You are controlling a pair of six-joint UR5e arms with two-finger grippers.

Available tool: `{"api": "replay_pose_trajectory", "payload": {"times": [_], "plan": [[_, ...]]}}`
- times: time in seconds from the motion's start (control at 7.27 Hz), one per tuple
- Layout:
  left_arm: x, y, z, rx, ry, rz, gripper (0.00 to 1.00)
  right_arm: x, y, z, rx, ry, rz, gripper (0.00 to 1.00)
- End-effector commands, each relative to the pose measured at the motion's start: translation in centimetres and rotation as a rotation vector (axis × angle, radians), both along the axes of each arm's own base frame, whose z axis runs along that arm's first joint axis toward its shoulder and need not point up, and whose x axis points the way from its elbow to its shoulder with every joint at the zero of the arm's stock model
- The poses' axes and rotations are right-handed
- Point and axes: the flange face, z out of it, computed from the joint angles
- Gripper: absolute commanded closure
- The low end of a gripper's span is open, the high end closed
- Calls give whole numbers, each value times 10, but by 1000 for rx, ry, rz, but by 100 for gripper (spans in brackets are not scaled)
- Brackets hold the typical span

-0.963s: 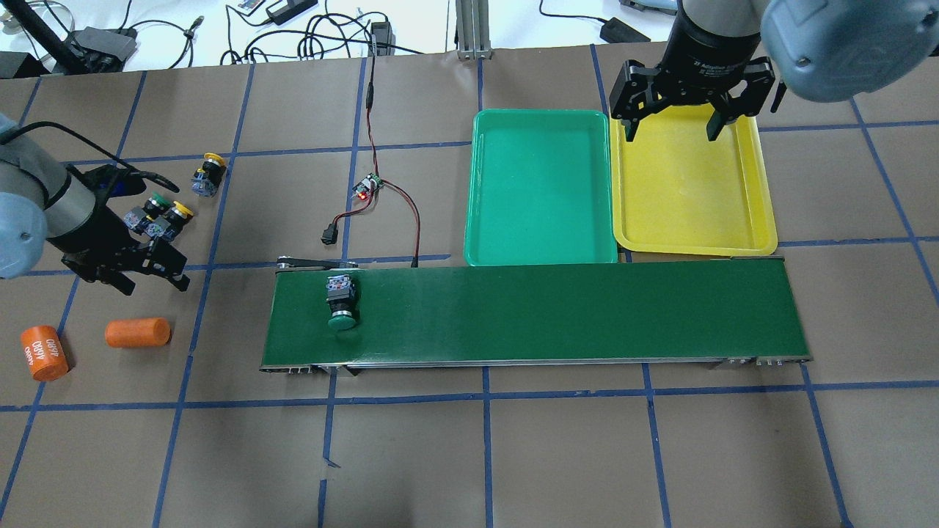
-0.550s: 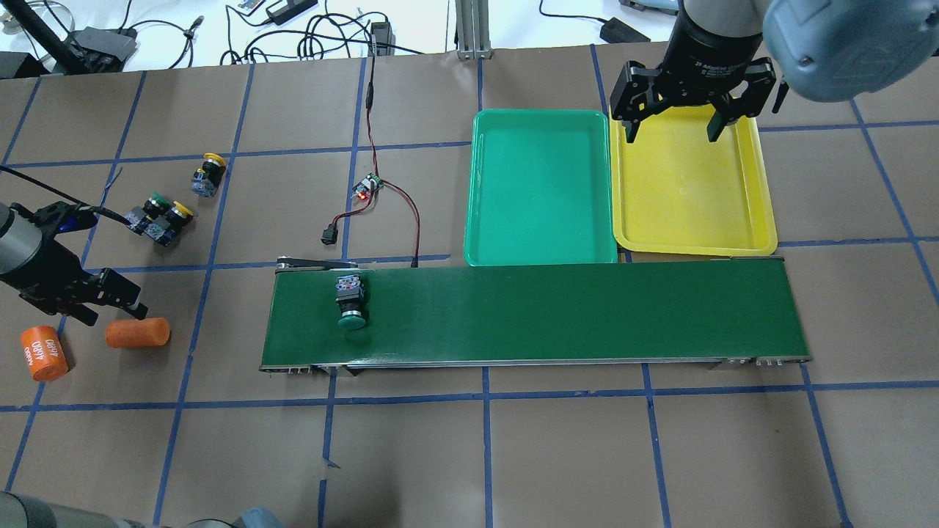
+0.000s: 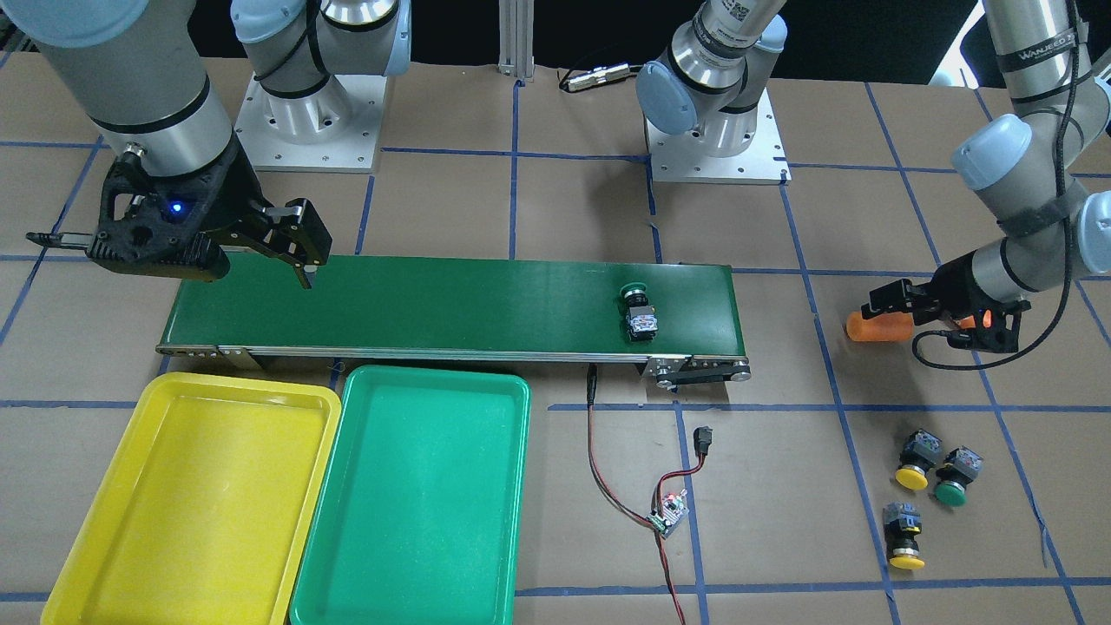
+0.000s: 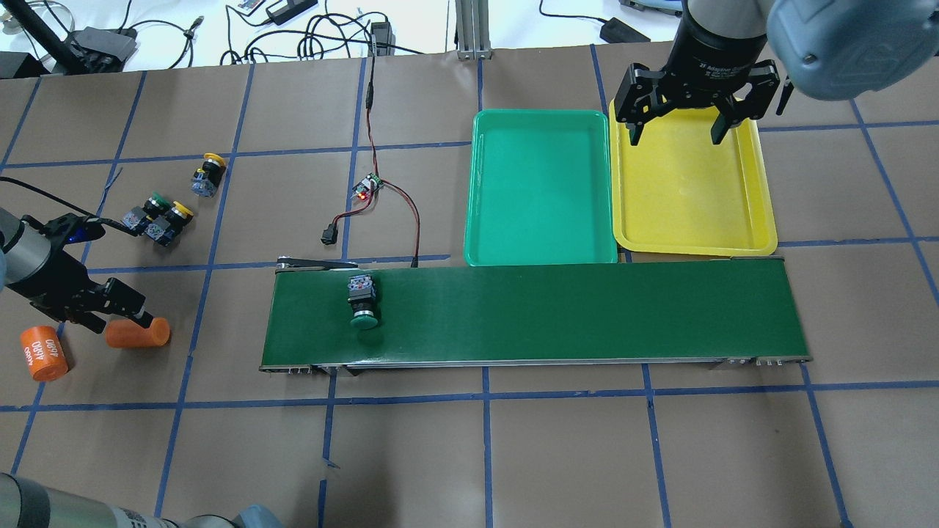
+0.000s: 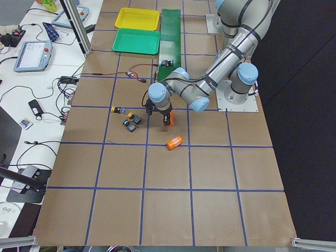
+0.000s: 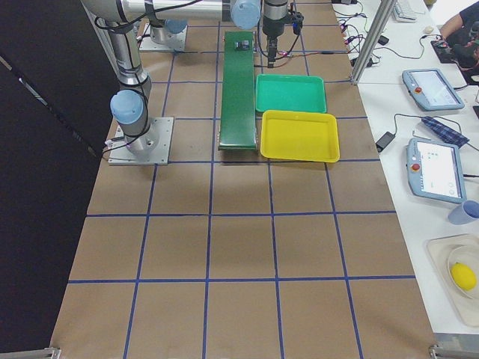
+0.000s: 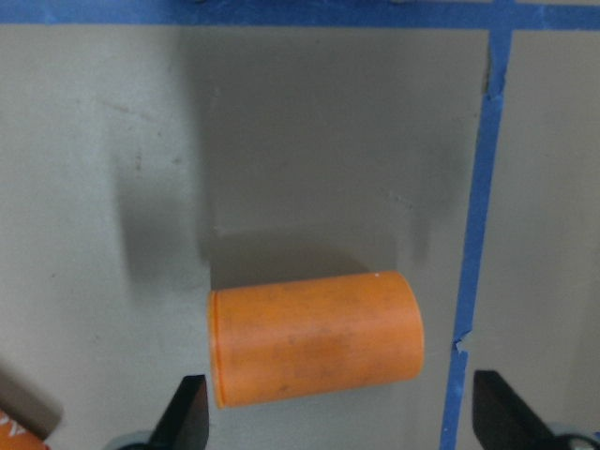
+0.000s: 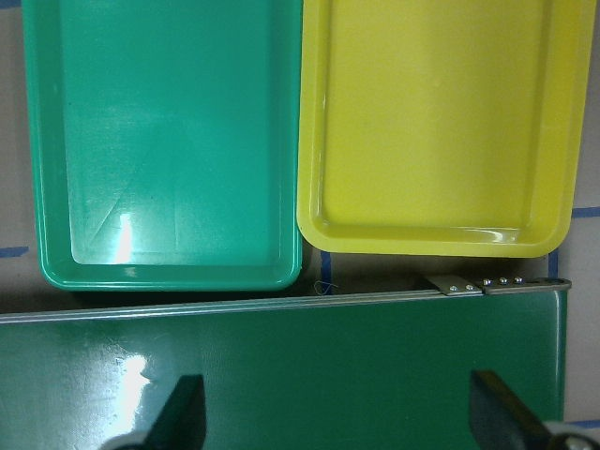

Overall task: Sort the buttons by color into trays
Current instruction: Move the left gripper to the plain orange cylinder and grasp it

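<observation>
One green button lies on its side on the dark-green conveyor belt, near its left end; it also shows in the front view. Three buttons lie on the table at the left: a yellow one, a green one and a yellow one. The teal-green tray and the yellow tray lie empty behind the belt. My left gripper is open just over a plain orange cylinder, a finger on either side. My right gripper is open and empty, high above the trays.
A second orange cylinder printed "4680" lies left of the plain one. A small circuit board with red and black wires lies behind the belt's left end. Blue tape lines grid the brown table.
My left gripper has moved from beside the buttons, left and toward the front, to the plain orange cylinder. The green button has ridden a little to the right on the belt.
</observation>
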Motion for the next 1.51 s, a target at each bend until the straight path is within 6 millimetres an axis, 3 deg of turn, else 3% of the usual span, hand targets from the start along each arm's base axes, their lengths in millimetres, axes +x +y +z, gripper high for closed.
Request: {"api": "replay_pose_trajectory", "payload": {"times": [0.0, 0.41, 0.83, 1.38], "plan": [[6, 1, -5, 18, -49, -16, 0, 0, 0, -1, 3, 1, 0, 0], [5, 0, -18, 35, -27, -5, 0, 2, 1, 0, 2, -1, 1, 0], [8, -2, 4, 6, -56, -8, 0, 2, 1, -1, 3, -1, 0, 0], [0, -1, -9, 1, 4, 11, 0, 2, 1, -2, 2, -2, 0, 0]]}}
